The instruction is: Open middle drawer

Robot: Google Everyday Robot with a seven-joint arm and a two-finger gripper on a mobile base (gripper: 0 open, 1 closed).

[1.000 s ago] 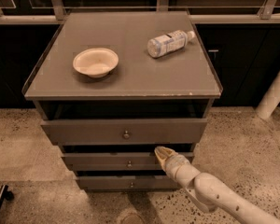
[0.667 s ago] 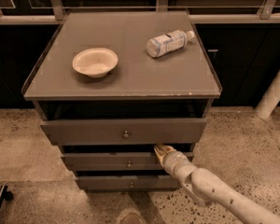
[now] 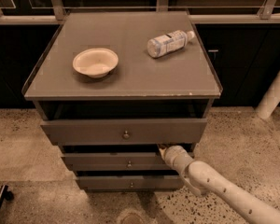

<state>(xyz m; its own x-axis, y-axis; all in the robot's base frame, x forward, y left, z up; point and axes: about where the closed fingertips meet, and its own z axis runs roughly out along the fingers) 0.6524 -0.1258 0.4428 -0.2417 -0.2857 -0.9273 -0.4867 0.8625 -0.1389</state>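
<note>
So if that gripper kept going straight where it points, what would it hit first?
The gripper, at the right end of the middle drawer, points up-left into the dark gap above it. It would likely meet the top drawer first, though depth is unclear.

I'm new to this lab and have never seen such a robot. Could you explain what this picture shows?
One camera looks down at the front of a small grey cabinet; where it is mounted is not on record. The pale tube coming in from the lower right is the robot's arm. Its gripper, a two-finger clamp, is at the top edge of the middle drawer, right of its knob. Whether it grips anything cannot be seen. On the cabinet's top are a shallow bowl and a plastic bottle lying on its side.
</note>
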